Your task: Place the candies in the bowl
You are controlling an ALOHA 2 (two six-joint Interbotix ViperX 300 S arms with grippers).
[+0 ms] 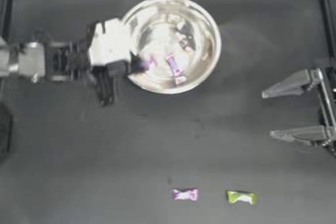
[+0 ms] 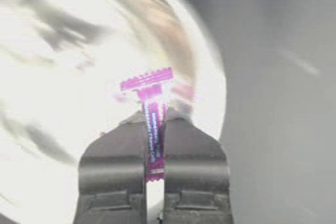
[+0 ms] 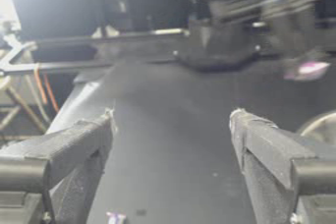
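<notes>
Left hand clamped on pink candy, which I hold over the bowl rim at 9 o'clock to drop | right hand apart, parked at 3 | pink-wrapped candy and yellow-green candy wait on bench at 6

Harsh overhead light blows out the inside of the metal bowl — in the left wrist view its surface is near-white glare with smeared reflections. The dark table is evenly lit and soft. The right wrist view shows a blurred background — a bright flare at one upper corner, with the near jaws soft.
</notes>
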